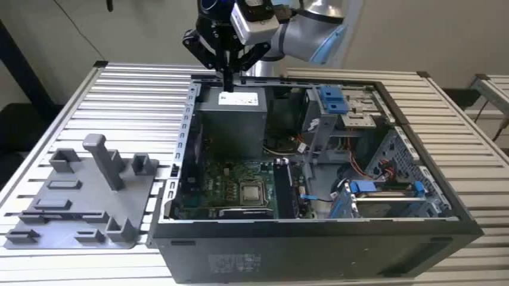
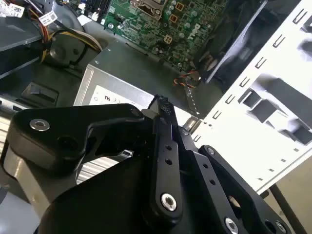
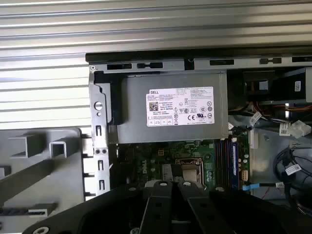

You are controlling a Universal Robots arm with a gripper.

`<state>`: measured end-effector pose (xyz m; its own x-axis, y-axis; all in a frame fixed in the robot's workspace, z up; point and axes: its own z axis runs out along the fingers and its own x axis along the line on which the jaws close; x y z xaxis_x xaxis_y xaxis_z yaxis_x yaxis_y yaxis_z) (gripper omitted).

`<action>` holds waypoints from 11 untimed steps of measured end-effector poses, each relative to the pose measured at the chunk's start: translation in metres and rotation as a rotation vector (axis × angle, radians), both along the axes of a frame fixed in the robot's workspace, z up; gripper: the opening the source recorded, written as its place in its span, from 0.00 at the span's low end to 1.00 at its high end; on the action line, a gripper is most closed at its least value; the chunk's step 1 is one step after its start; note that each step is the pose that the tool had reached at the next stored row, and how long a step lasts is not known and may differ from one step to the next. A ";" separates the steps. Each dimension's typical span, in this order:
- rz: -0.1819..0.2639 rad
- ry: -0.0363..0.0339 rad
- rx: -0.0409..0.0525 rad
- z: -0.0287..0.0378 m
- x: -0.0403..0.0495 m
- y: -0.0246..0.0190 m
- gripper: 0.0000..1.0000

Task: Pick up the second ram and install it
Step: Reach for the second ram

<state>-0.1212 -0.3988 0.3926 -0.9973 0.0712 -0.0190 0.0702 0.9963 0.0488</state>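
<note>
Hovering above the PSU [image 1: 230, 122] at the far end of the open case [image 1: 318, 250], the gripper [image 1: 228, 86] has its fingers together, w/ nothing clamped btw them. The second ram [image 3: 223, 163] is prob. one of the dark strips upright in the mem slots beside the CPU socket [image 3: 187, 168] — can't say which. Grey tray [image 1: 80, 229] sits outside the case, right beside it. Judging by that, seating looks done; any follow-up calls for confirming the stick sits level, latches closed.

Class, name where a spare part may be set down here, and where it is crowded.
Free: the slatted metal table beyond the grey plastic fixture tray, and at the exterior view's right of the open black computer case. Crowded: inside the case, cables.
</note>
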 end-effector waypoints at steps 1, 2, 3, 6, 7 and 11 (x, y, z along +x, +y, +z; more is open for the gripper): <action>0.000 0.0000 0.0000 0.0000 0.0000 0.0000 0.11; 0.000 -0.0001 0.0000 0.0000 0.0000 0.0000 0.11; 0.000 0.0000 -0.0001 0.0000 0.0000 0.0000 0.11; 0.000 0.0000 0.0000 0.0000 0.0000 0.0000 0.11; 0.000 0.0000 0.0000 0.0000 0.0000 0.0000 0.11; 0.000 0.0000 0.0000 0.0000 0.0000 0.0000 0.11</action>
